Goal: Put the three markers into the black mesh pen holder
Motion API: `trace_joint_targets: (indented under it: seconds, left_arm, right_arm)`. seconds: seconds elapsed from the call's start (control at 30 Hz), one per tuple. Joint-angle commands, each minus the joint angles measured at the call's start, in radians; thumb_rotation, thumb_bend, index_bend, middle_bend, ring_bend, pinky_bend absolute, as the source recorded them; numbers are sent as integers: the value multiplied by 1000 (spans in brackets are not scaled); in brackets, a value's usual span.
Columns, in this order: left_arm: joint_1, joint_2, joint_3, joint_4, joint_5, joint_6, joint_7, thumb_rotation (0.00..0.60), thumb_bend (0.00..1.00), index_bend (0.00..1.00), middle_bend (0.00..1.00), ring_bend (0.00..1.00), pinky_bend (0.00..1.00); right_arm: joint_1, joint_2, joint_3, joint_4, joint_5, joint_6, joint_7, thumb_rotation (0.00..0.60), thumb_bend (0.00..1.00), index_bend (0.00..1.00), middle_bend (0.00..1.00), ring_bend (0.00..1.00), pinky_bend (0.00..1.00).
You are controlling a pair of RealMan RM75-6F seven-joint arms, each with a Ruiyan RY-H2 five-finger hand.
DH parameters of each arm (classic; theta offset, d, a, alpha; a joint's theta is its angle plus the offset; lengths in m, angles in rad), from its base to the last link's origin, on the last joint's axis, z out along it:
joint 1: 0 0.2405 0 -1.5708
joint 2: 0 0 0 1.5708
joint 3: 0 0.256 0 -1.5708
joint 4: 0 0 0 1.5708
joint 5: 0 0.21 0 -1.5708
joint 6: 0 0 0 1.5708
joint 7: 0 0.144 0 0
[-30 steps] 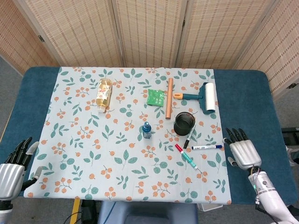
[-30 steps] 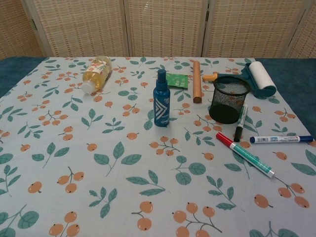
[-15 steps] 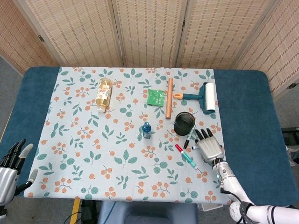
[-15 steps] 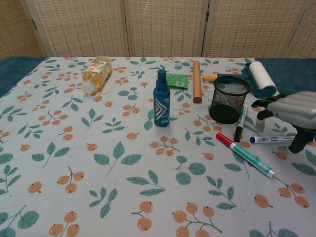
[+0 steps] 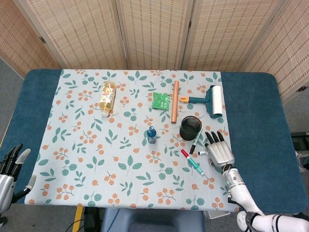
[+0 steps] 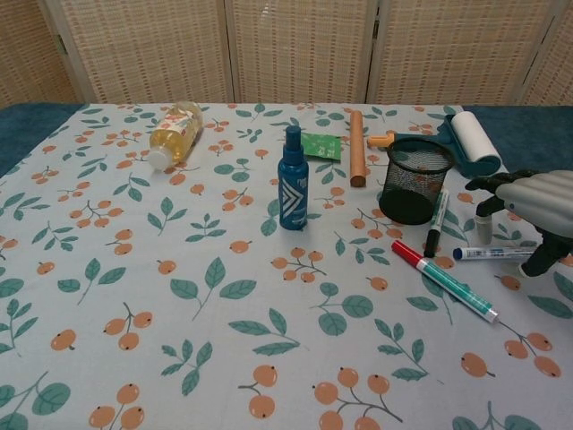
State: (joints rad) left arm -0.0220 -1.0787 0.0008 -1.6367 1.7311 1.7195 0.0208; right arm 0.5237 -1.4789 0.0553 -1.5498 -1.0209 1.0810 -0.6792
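Observation:
The black mesh pen holder (image 5: 190, 127) (image 6: 416, 179) stands upright on the floral cloth, right of centre. A black-capped marker (image 5: 193, 143) (image 6: 436, 222) lies just in front of it. A red-capped green marker (image 5: 192, 163) (image 6: 443, 280) lies nearer the front edge. The blue-capped white marker (image 5: 203, 152) (image 6: 492, 254) lies to their right, partly under my right hand (image 5: 219, 151) (image 6: 534, 203). That hand hovers palm down over it with fingers spread, holding nothing. My left hand (image 5: 9, 174) is at the table's front left corner, fingers apart and empty.
A blue spray bottle (image 5: 151, 135) (image 6: 293, 179) stands left of the holder. Behind it lie a wooden stick (image 5: 175, 101), a green packet (image 5: 161, 100) and a lint roller (image 5: 215, 100). A juice bottle (image 5: 107, 98) lies at the back left.
My right hand came in from the blue table edge to above the blue-capped marker, then shifted slightly right. My left hand rose slightly at the lower left corner. The markers have not moved.

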Motion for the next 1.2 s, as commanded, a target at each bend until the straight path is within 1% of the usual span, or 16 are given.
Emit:
trace_joint_targets:
  seconds: [0.03, 0.33, 0.4, 0.57, 0.63, 0.77, 0.97, 1.1, 1.2]
  left_arm:
    - [2, 1, 0, 0, 0, 3, -3, 600, 423, 35, 20, 9, 271]
    - [6, 11, -4, 7, -5, 7, -29, 600, 423, 12, 20, 9, 271]
    - [6, 11, -5, 9, -8, 6, -34, 600, 423, 5, 20, 9, 271]
    - [2, 12, -11, 14, -19, -3, -44, 600, 423, 0, 20, 9, 271]
    - [1, 11, -12, 15, -23, -7, -43, 600, 423, 0, 20, 9, 271]
    - [-1, 8, -16, 16, -30, -12, -35, 600, 423, 0, 20, 9, 271]
    - [-3, 3, -15, 15, -25, -18, -25, 600, 423, 0, 20, 9, 271]
    - [-2, 2, -17, 17, -30, -19, -23, 600, 423, 0, 20, 9, 271]
    - [-5, -1, -19, 18, -36, -28, -22, 600, 423, 0, 20, 9, 271]
  right_arm:
    - [6, -19, 6, 36, 5, -21, 17, 600, 285, 435, 32, 0, 0]
    - [38, -68, 31, 112, 49, -69, 33, 600, 287, 453, 37, 0, 0]
    - [43, -76, 35, 125, 50, -74, 42, 600, 287, 472, 42, 0, 0]
    - [50, -81, 39, 146, 61, -83, 48, 600, 289, 554, 75, 0, 0]
    - [50, -76, 42, 145, 62, -82, 53, 600, 289, 569, 84, 0, 0]
    - [44, -42, 45, 109, 50, -59, 64, 600, 274, 576, 88, 0, 0]
    - [44, -6, 48, 67, 73, -47, 43, 600, 279, 580, 89, 0, 0]
    - [33, 30, 64, 13, 46, -9, 79, 600, 280, 586, 92, 0, 0]
    - [18, 78, 85, -54, 15, 25, 129, 600, 281, 593, 98, 0, 0]
